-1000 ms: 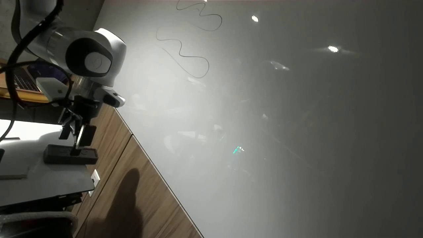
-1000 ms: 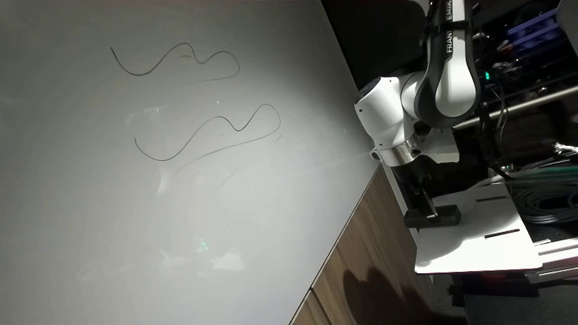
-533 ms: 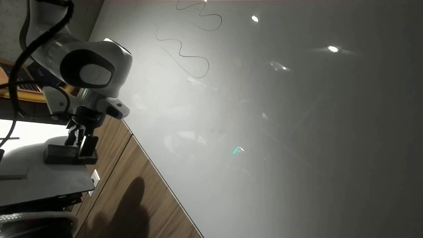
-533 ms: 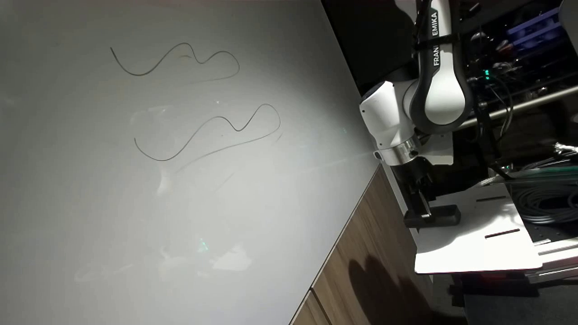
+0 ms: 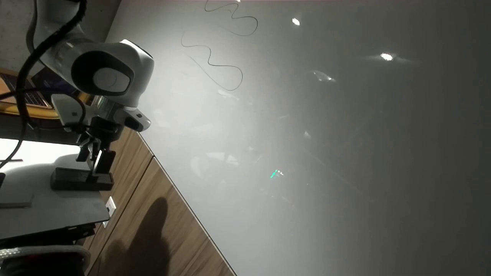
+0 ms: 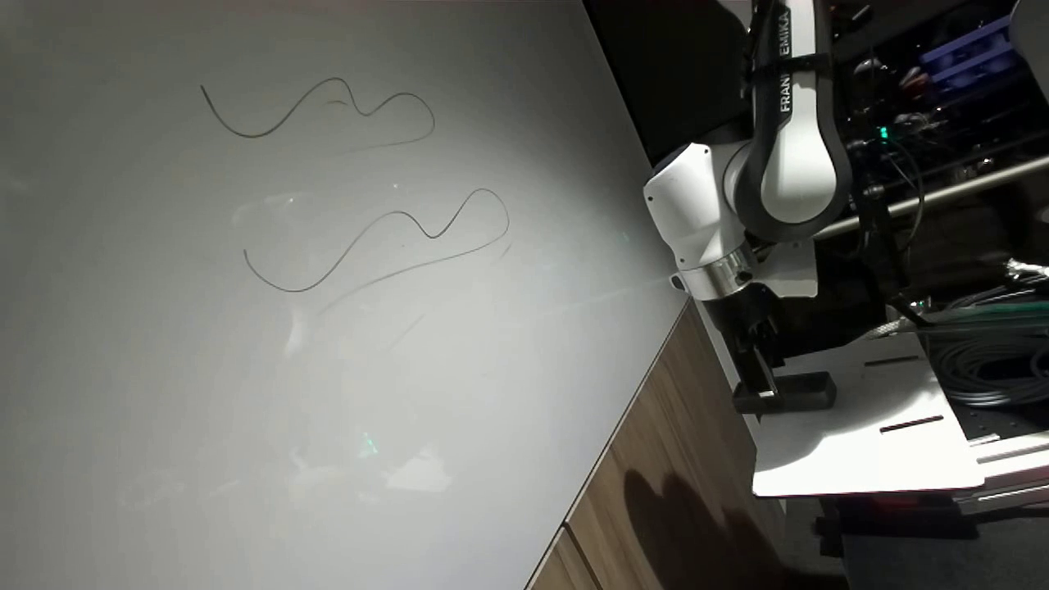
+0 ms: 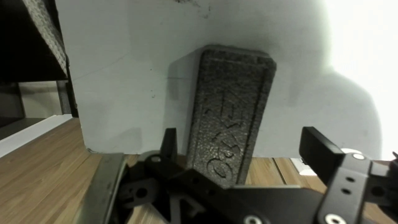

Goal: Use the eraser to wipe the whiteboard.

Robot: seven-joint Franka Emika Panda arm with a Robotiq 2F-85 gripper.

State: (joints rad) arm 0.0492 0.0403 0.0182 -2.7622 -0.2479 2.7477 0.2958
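The eraser (image 5: 69,180) is a dark grey oblong block lying flat on the small white tabletop, one end reaching past its edge. It also shows in an exterior view (image 6: 810,392) and in the wrist view (image 7: 233,90), with raised lettering on top. My gripper (image 5: 92,163) is at the eraser's overhanging end, also in an exterior view (image 6: 762,381). In the wrist view the gripper (image 7: 245,144) is open, one finger on each side of the eraser, with a wider gap on the right. The whiteboard (image 5: 326,134) carries two thin dark squiggles, seen in both exterior views (image 6: 328,369).
The white tabletop (image 6: 869,459) supports the eraser. Wooden panels (image 5: 184,237) run below the whiteboard, with a white wall socket (image 5: 110,206). An open laptop (image 5: 28,92) stands behind the arm. Coiled cables (image 6: 992,369) lie beyond the tabletop.
In an exterior view, my gripper first moves right and down toward the eraser's overhanging end, then rises slightly. The fingers stay open. The eraser and the squiggles have not moved.
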